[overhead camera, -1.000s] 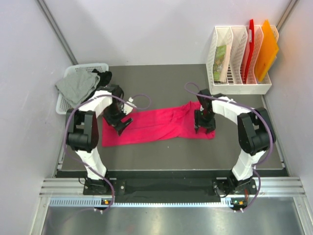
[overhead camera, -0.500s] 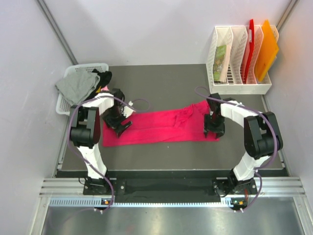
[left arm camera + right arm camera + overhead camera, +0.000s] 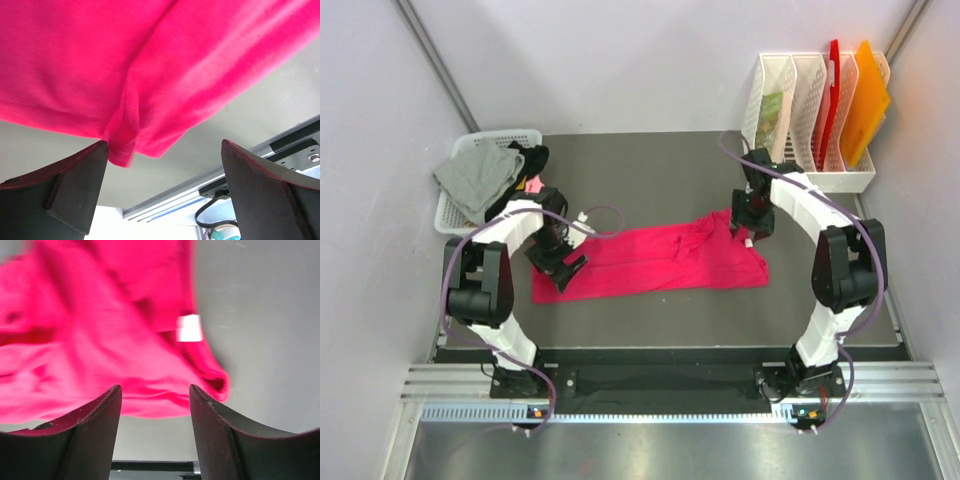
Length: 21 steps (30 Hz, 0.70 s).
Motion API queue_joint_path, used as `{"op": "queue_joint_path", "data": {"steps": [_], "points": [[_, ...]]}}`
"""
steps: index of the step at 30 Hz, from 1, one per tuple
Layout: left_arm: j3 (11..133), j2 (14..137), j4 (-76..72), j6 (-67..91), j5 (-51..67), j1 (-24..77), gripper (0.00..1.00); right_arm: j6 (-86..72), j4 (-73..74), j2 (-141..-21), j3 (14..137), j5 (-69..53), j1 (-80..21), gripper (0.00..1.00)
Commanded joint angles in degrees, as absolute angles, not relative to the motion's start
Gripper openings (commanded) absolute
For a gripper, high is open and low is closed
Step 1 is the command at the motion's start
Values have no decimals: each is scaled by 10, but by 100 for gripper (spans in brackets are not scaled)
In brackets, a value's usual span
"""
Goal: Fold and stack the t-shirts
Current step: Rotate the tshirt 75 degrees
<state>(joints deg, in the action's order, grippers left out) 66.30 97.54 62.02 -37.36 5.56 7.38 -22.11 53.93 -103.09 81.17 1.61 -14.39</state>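
Observation:
A crimson-red t-shirt (image 3: 655,258) lies stretched out in a long band across the middle of the table. My left gripper (image 3: 560,263) is open over the shirt's left end; in the left wrist view (image 3: 165,192) its fingers stand wide apart at the shirt's hem (image 3: 120,150), holding nothing. My right gripper (image 3: 752,222) is open over the shirt's upper right corner; in the right wrist view (image 3: 155,392) the shirt (image 3: 100,340) with its white label lies just beyond the fingers. A grey t-shirt (image 3: 478,175), a black one (image 3: 535,157) and a bit of pink one (image 3: 532,185) lie in the basket.
The white mesh basket (image 3: 448,215) stands at the table's back left corner. A white file rack (image 3: 810,180) with a red folder (image 3: 832,90) and an orange folder (image 3: 868,100) stands at the back right, close behind my right arm.
My right gripper has moved from the shirt's near right edge back to its far right corner. My left gripper has shifted slightly along the left end. The shirt's right end lies flatter.

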Motion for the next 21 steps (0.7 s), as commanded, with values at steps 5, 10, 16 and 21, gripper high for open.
{"op": "queue_joint_path", "data": {"steps": [5, 10, 16, 21], "points": [[771, 1017, 628, -373, 49, 76, 99, -232, 558, -1018, 818, -32, -189, 57], [813, 1046, 630, -375, 47, 90, 99, -238, 534, -1037, 792, -38, -192, 56], [791, 1077, 606, -384, 26, 101, 99, -241, 519, -1062, 777, -33, -192, 56], [764, 1099, 551, -384, -29, 92, 99, -239, 512, -1091, 780, -28, -192, 55]]}}
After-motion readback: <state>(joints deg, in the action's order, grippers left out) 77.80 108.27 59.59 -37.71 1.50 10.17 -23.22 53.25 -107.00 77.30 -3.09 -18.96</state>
